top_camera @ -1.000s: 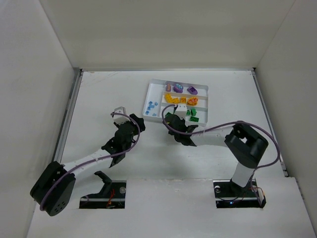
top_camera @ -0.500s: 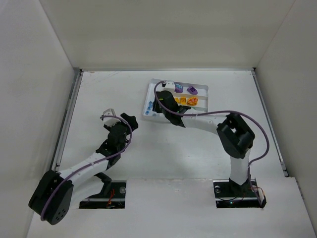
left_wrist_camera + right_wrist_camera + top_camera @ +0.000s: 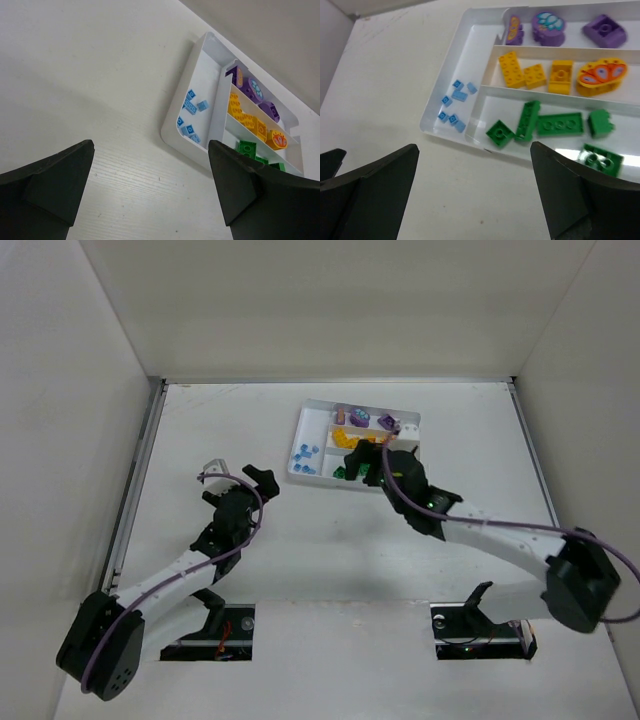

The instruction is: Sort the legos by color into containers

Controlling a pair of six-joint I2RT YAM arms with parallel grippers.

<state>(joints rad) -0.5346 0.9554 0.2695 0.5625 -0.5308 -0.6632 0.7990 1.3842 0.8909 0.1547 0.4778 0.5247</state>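
Observation:
The white tray (image 3: 312, 425) of containers lies at the table's far middle. Its tall left section holds several pale blue legos (image 3: 455, 95). The three long sections hold purple legos (image 3: 602, 30), yellow-orange legos (image 3: 512, 67) and green legos (image 3: 559, 124), one colour each. My right gripper (image 3: 370, 462) hovers over the tray's near side, open and empty (image 3: 475, 146). My left gripper (image 3: 238, 475) stands open and empty over bare table left of the tray (image 3: 151, 145). The left wrist view shows the tray (image 3: 187, 82) ahead and to the right.
White walls close in the table on the left, far and right sides. A metal rail (image 3: 135, 485) runs along the left edge. Both arm bases (image 3: 480, 635) sit at the near edge.
My right gripper has gone from shut to wide open and has risen higher over the tray's near side. My left gripper opened wider and shifted slightly left.

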